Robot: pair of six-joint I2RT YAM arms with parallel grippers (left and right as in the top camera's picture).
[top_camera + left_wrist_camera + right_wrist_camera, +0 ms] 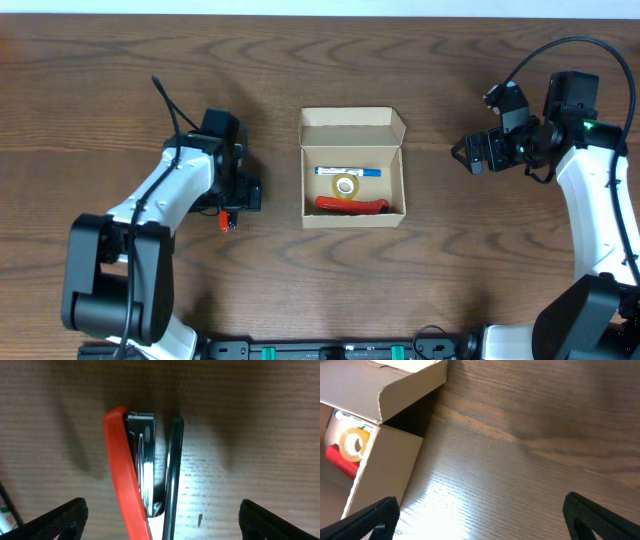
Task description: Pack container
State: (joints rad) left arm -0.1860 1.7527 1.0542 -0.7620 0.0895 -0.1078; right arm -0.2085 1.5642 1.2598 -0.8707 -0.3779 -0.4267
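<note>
Box [352, 220] at table [120, 80] centre, flap [350, 118] open toward 12. We judge it light, thin card, crushable; hold by sides. Left gripper [238, 192] at 9, wide open over stapler [140, 470]. Right gripper [470, 153] at 3, wide, empty.

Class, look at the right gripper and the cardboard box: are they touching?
Apart. The overhead view shows a strip of bare table between the right gripper and the box; the jaws stand open.
</note>
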